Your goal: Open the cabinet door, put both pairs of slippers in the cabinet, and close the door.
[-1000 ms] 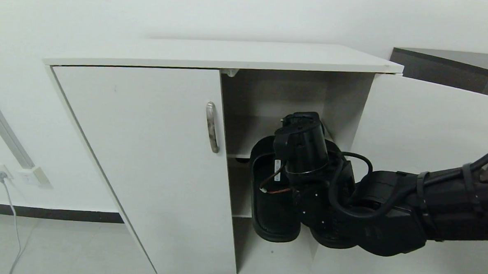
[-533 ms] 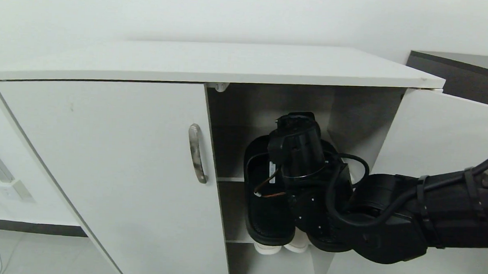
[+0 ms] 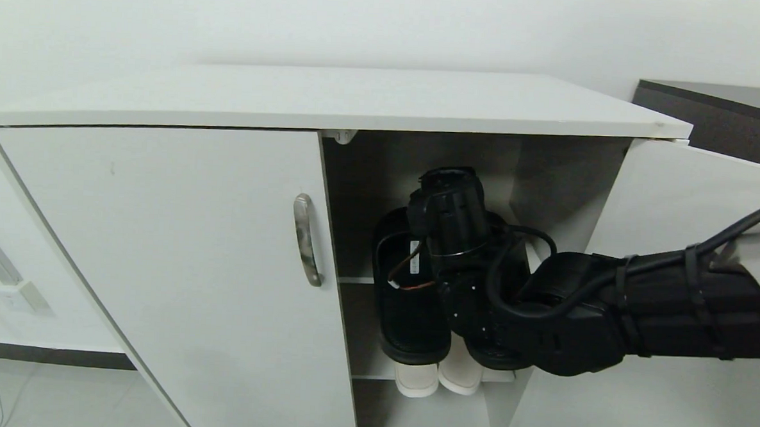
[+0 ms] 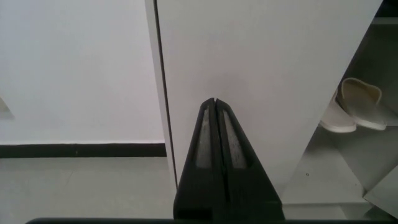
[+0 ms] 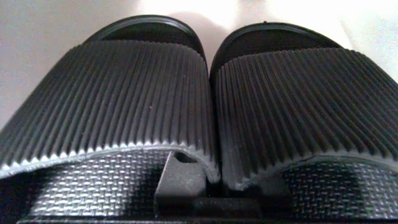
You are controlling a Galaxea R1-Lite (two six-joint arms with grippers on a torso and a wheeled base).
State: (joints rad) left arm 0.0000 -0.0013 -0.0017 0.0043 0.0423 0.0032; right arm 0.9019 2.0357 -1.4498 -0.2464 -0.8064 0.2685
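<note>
The white cabinet (image 3: 333,99) has its left door (image 3: 160,261) shut and its right door (image 3: 681,214) swung open. My right gripper (image 3: 462,307) is shut on a pair of black slippers (image 3: 408,304), held about level side by side in the opening across the middle shelf's height. In the right wrist view their ribbed straps (image 5: 124,93) sit close up, with the gripper (image 5: 186,183) clamped where the two meet. A white pair (image 3: 437,376) lies on the lower shelf just beneath. My left gripper (image 4: 215,109) is shut and empty in front of the shut left door (image 4: 261,74), the white pair (image 4: 357,106) beside it.
A metal handle (image 3: 306,239) sits on the shut door's edge. A dark desk (image 3: 724,113) stands behind the open door at the right. A wall socket (image 3: 11,295) with a cable is low on the left wall. Bare floor (image 4: 81,186) lies left of the cabinet.
The head camera has shifted, so the cabinet looks bigger and lower. My right gripper has carried the black slippers slightly left and deeper into the opening, uncovering the white pair below.
</note>
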